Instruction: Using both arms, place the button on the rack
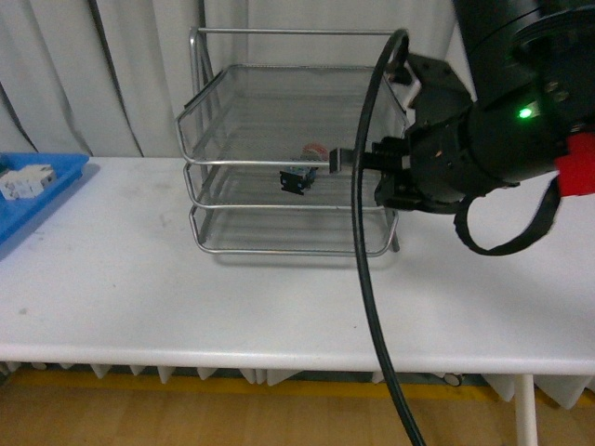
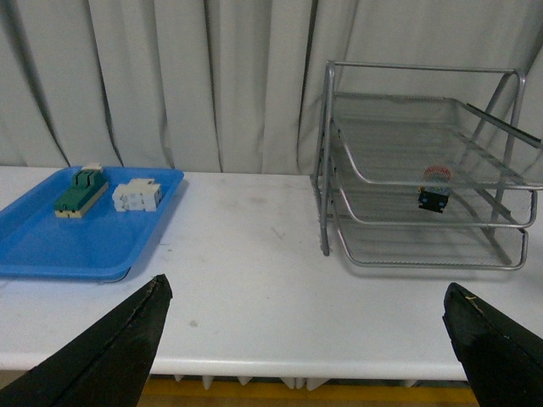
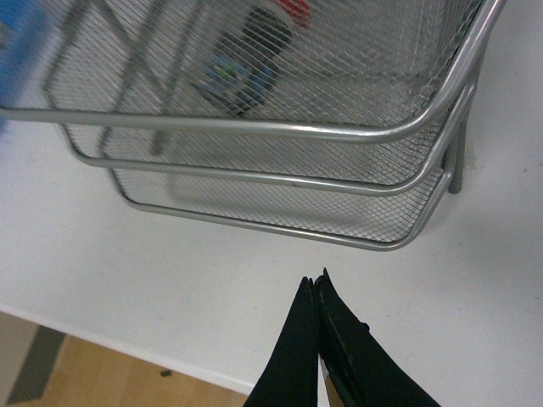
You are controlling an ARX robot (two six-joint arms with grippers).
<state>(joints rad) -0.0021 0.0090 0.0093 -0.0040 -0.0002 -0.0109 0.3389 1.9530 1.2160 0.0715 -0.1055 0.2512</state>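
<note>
Button tipped over in the rack
We see the button (image 1: 302, 171) lying on the rack's (image 1: 288, 139) middle tier, red cap toward one o'clock; right gripper (image 3: 314, 292) pinched closed on nothing, left gripper (image 2: 305, 318) spread wide.

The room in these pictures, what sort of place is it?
Probably a robot test bench or lab, not a home: a plain white table before a grey curtain, with a wire rack and a blue parts tray set out.

I see the button (image 1: 303, 171) lying on its side on the middle shelf of the rack (image 1: 200, 139), red cap pointing toward the back, black-and-blue body toward the front. The rack is silver wire mesh with three tiers and stands upright.
</note>
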